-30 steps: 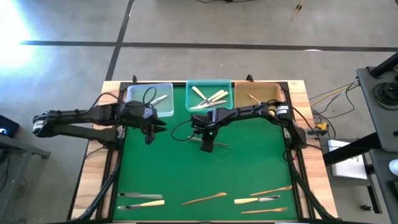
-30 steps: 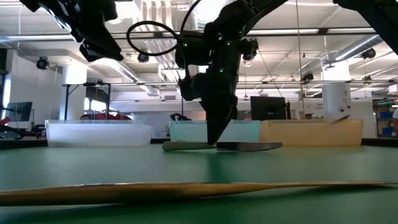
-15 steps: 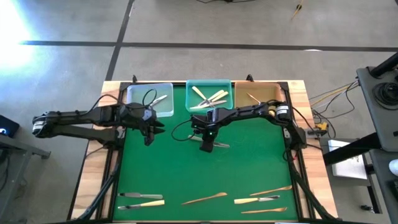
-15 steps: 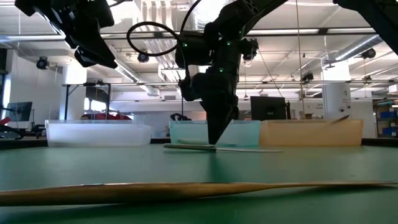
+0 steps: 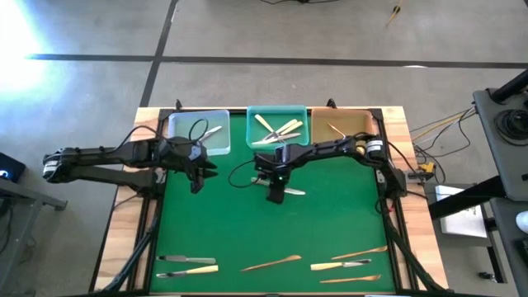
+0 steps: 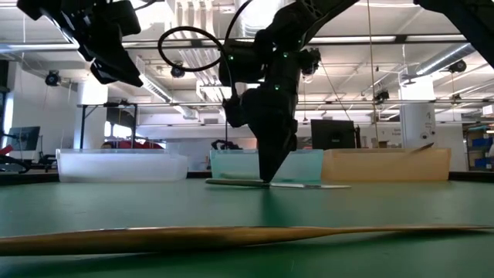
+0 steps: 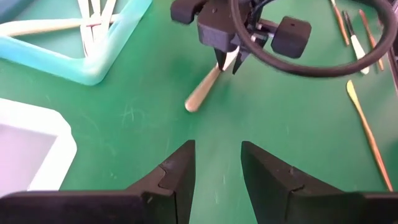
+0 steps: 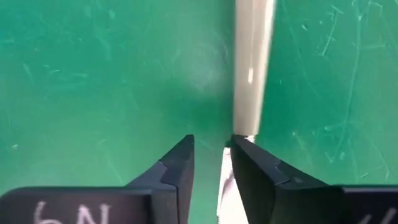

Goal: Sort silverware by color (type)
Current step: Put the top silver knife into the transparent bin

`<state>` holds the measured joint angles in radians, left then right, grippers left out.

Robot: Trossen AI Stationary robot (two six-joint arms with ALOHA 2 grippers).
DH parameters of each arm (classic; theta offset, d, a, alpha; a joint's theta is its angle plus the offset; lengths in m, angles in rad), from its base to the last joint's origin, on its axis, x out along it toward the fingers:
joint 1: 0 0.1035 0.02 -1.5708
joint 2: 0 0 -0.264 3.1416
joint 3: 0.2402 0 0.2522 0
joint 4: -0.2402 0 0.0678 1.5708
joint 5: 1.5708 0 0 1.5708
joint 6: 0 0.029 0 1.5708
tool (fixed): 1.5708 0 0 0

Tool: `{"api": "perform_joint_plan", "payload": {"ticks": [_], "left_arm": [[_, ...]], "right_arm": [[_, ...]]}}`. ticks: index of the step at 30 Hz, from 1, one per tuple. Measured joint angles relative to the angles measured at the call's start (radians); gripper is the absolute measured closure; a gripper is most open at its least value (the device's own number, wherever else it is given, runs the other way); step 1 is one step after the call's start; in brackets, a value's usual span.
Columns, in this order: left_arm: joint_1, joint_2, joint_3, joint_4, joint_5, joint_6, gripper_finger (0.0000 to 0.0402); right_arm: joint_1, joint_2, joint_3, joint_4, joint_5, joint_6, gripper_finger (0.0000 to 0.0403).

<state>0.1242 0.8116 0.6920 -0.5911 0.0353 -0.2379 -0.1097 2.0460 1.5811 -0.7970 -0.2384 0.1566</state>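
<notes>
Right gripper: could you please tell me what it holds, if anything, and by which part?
Nothing is held: the right gripper stands open at the neck of the cream-handled utensil, which lies flat, not lifted.

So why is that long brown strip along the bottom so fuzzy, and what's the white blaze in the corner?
In the low view, the wooden utensil lies nearest the camera and blurs, while the trays behind look sharper. In the high view, the blaze is glare on the floor at the top left corner, washing it out.

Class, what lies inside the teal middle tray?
The teal tray holds several cream-yellow utensils crossing one another. Whatever lies beneath that pile is covered.
</notes>
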Motion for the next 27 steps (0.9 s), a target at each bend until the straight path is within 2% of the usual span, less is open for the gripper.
{"api": "perform_joint_plan", "payload": {"ticks": [4, 7, 16, 27], "left_arm": [[0.000, 0.000, -0.001, -0.003, 0.000, 0.000, 0.0290], [0.000, 0.002, -0.001, -0.002, -0.001, -0.001, 0.0290], [0.000, 0.002, -0.001, 0.001, -0.028, -0.008, 0.0290], [-0.001, 0.005, -0.001, 0.001, -0.052, -0.024, 0.0290]], "right_arm": [[0.000, -0.001, -0.046, 0.055, 0.031, 0.017, 0.0295], [0.001, -0.006, -0.084, 0.105, 0.044, 0.035, 0.0305], [0.001, -0.006, -0.177, 0.204, 0.082, 0.059, 0.0389], [0.000, -0.003, -0.216, 0.238, 0.074, 0.122, 0.0394]]}}
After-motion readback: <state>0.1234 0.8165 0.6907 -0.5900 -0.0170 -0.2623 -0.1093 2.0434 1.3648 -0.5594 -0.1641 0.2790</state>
